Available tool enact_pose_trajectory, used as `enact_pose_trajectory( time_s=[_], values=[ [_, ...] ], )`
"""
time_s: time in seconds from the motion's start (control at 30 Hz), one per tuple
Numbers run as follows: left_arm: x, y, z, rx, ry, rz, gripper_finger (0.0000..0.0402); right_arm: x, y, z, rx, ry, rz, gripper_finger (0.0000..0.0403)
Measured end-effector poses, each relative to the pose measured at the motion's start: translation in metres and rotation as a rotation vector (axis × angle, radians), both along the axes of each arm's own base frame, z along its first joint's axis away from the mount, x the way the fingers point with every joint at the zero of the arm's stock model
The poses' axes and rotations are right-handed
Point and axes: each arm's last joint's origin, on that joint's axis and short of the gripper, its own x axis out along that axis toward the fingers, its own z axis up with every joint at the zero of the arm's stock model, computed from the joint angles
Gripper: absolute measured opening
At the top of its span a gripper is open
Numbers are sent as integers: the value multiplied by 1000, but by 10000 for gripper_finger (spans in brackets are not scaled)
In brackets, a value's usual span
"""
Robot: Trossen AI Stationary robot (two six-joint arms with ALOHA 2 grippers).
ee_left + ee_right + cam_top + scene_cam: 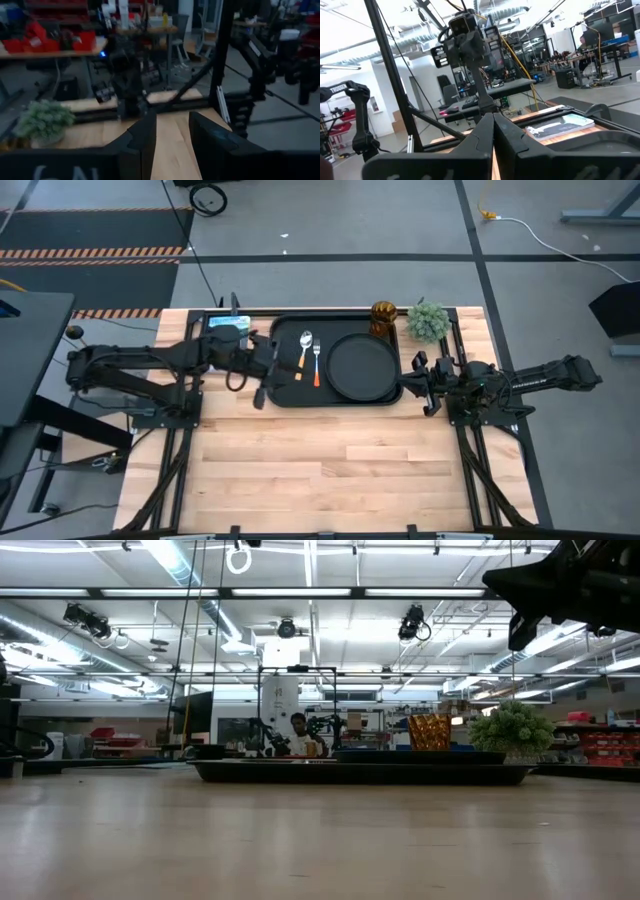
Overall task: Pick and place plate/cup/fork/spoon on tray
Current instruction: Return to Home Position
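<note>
The black tray [285,395] lies at the table's far middle. On it lie the round black plate [362,367] in the right half, and the spoon [305,348] and the fork [317,366] side by side in the left half. The amber cup [383,314] stands upright at the tray's far right corner; whether it is inside the rim I cannot tell. It also shows in the low view [430,731]. My left gripper [266,370] is open and empty at the tray's left edge, with a gap between its fingers in the left wrist view [172,145]. My right gripper [422,385] is shut and empty just right of the tray, its fingers closed together in the right wrist view [493,145].
A small green plant [428,322] stands right of the cup. A blue-white picture card [228,325] lies at the far left, beside the tray. The near half of the wooden table [330,470] is bare. A person [298,736] shows far off in the room.
</note>
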Motion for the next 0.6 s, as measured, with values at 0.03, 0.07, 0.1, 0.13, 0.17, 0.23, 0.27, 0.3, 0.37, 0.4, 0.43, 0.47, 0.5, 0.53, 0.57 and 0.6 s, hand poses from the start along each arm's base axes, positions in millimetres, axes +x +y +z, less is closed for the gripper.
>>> enact_pose_trajectory(
  time_s=[0.03, 0.07, 0.1, 0.13, 0.17, 0.23, 0.27, 0.3, 0.37, 0.4, 0.43, 0.47, 0.5, 0.53, 0.57, 0.6],
  values=[
    [-3, 0, 4, 2, -21, 8, 125, 0, 0, 0, 0, 0, 0, 13],
    [-6, 0, 6, 4, -32, 18, 125, 0, 0, 0, 0, 0, 0, 13],
    [-7, 1, 8, 5, -41, 29, 125, 0, 0, 0, 0, 0, 0, 14],
    [-9, 2, 10, 5, -47, 41, 125, 0, 0, 0, 0, 0, 0, 14],
    [-11, 2, 10, 5, -41, 48, 125, 0, 0, 0, 0, 0, 0, 15],
    [-11, 2, 11, 6, -49, 52, 125, 0, 0, 0, 0, 0, 0, 16],
    [-11, 2, 11, 5, -44, 52, 125, 0, 0, 0, 0, 0, 0, 16],
    [-11, 2, 10, 5, -40, 52, 125, 0, 0, 0, 0, -1, 0, 16],
    [-11, 2, 11, 6, -50, 49, 125, 0, 0, 0, 0, 0, 0, 16],
    [-11, 2, 12, 6, -54, 48, 125, 0, 0, 0, 0, 0, 0, 16],
    [-11, 2, 11, 6, -51, 46, 125, 0, 0, 0, 0, 0, 0, 16],
    [-11, 2, 11, 5, -47, 47, 125, 0, 0, 0, 0, 0, 0, 16],
    [-11, 2, 11, -5, -44, 48, 125, 0, 0, 0, 0, 0, 0, 16],
    [-11, 2, 11, -31, -42, 49, 125, 0, 0, 0, 0, 0, 0, 16],
    [-11, 2, 11, -57, -43, 50, 125, 0, 0, 0, 0, 0, 0, 16],
    [-11, 2, 12, -78, -43, 52, 125, 0, 0, 0, 0, 0, 0, 16]
  ],
)
